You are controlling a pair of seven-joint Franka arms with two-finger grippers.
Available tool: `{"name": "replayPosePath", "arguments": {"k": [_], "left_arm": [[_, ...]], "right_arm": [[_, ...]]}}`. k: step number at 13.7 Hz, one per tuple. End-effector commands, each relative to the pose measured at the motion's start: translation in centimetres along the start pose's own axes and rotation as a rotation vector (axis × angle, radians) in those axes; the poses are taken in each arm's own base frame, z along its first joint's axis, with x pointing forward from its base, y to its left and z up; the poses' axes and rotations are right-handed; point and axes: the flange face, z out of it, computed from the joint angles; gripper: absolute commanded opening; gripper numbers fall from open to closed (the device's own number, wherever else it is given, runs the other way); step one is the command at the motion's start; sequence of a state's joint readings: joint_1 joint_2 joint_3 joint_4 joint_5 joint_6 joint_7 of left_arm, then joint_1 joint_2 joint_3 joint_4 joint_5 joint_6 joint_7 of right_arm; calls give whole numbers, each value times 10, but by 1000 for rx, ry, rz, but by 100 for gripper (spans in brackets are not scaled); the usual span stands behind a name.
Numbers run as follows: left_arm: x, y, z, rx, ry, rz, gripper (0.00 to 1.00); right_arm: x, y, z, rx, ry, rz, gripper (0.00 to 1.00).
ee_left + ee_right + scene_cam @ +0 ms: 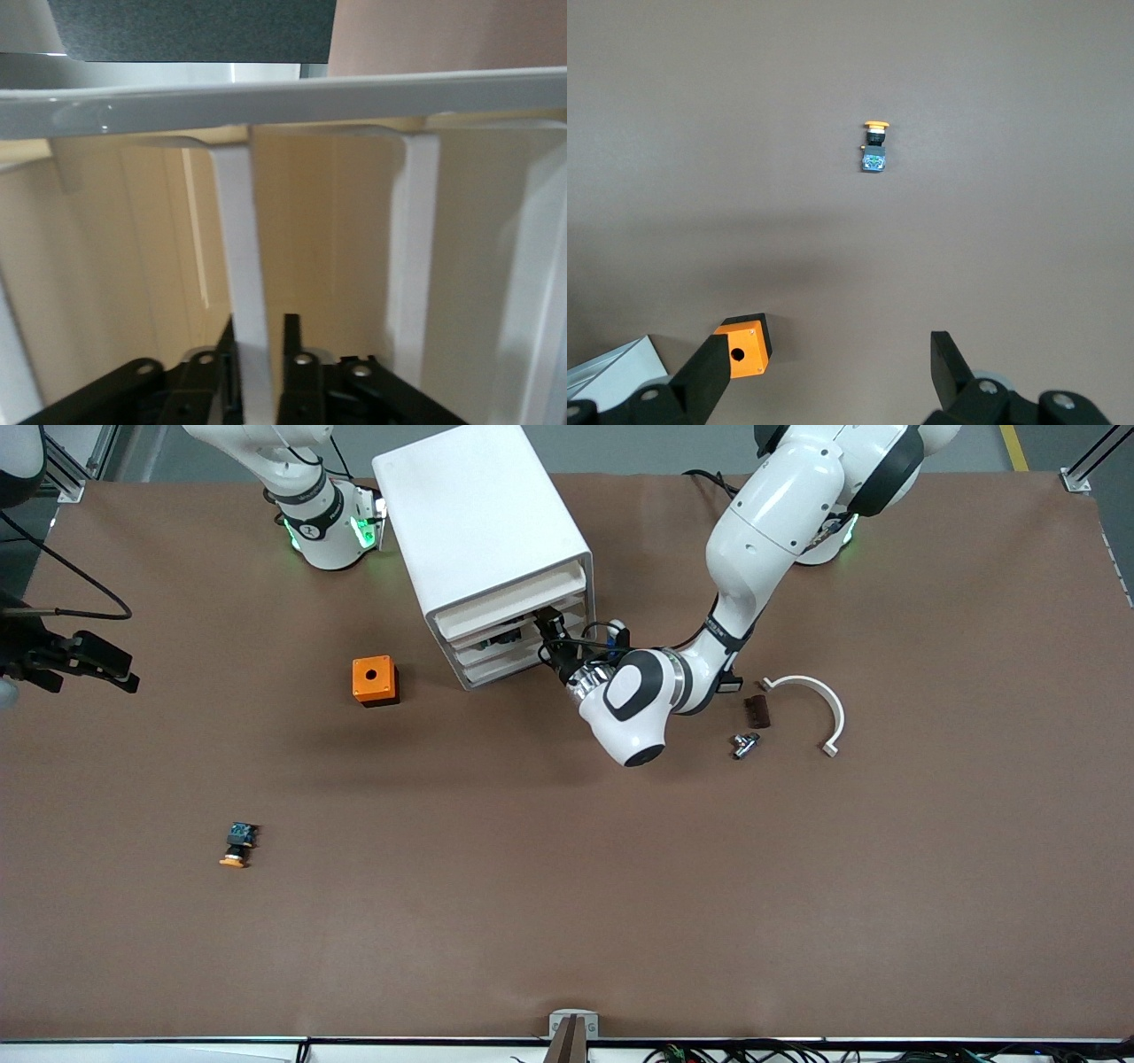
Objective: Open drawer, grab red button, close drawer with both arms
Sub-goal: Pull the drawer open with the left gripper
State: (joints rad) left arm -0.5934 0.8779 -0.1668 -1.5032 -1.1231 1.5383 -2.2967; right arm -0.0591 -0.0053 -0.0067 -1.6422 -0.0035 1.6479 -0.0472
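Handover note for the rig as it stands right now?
Left gripper: shut on the handle of a drawer in the white cabinet.
Right gripper: open, holding nothing, waiting above the table at the right arm's end, off to the side of the orange box.
Button with the red cap: not visible in any view. The loose one on the table is the orange-capped button.
Done: handle gripped.
Left: pull the drawer open, take the red button, close the drawer.
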Motion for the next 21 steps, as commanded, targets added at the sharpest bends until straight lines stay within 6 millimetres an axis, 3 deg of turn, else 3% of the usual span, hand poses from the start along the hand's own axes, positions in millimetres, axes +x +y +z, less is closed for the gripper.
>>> {"name": "replayPosePath", "arguments": {"k": [1,3,11,16,17,18,19,20,21], "left_arm": [[-2,9,-7,10,-24,-14,0],[-2,6,-17,-9,-20,-8,0],[-3,4,-130,-90,-168,53,1],[6,5,-158,-113,-201,47,7],[8,5,-161,-123,-197,45,14],[9,5,-161,-125,-194,44,33],[9,5,-161,-123,-192,44,69],[10,4,-161,-117,-183,45,91],[12,2,-162,-110,-173,46,99]], "right_arm": [[-7,1,-4,-4,1,15,100],[-7,1,-3,-4,-2,15,100],[-7,1,-2,-4,-2,15,100],[-7,1,-2,-4,-2,15,100],[-7,2,-2,-4,1,16,100],[-6,2,-2,-4,7,16,100],[-6,1,-2,-6,7,13,100],[-5,-3,-4,-15,8,-1,100],[-5,-9,-3,-18,5,-20,100]]}}
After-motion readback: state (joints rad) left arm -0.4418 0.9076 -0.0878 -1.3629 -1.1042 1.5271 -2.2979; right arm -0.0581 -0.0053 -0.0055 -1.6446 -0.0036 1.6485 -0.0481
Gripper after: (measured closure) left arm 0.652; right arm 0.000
